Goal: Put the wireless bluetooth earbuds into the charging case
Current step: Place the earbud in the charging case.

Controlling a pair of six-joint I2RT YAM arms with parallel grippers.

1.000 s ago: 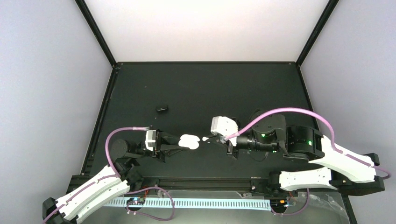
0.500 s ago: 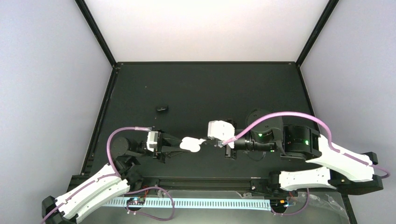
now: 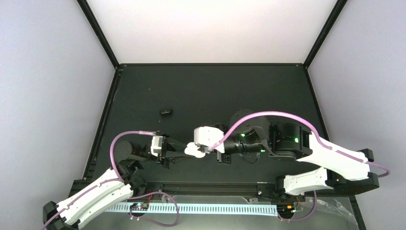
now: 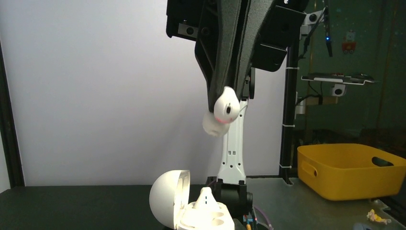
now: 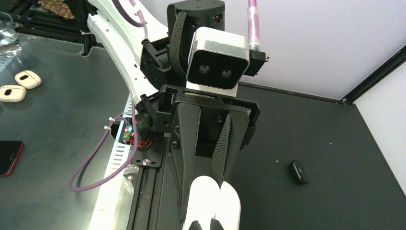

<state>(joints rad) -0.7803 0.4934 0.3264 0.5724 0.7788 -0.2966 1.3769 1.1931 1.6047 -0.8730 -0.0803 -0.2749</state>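
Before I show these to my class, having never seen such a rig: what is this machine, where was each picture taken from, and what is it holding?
It is a robot with a left arm and a right arm, bolted to the near edge of a black table. The wide picture looks down from above. The other two come from wrist cameras, one per arm, each looking at the other arm. The left gripper is shut on an open white case. The right gripper hangs above it, pinching a white earbud. One small black thing lies alone on the table; I cannot tell what it is. The yellow bin stands beyond the table.
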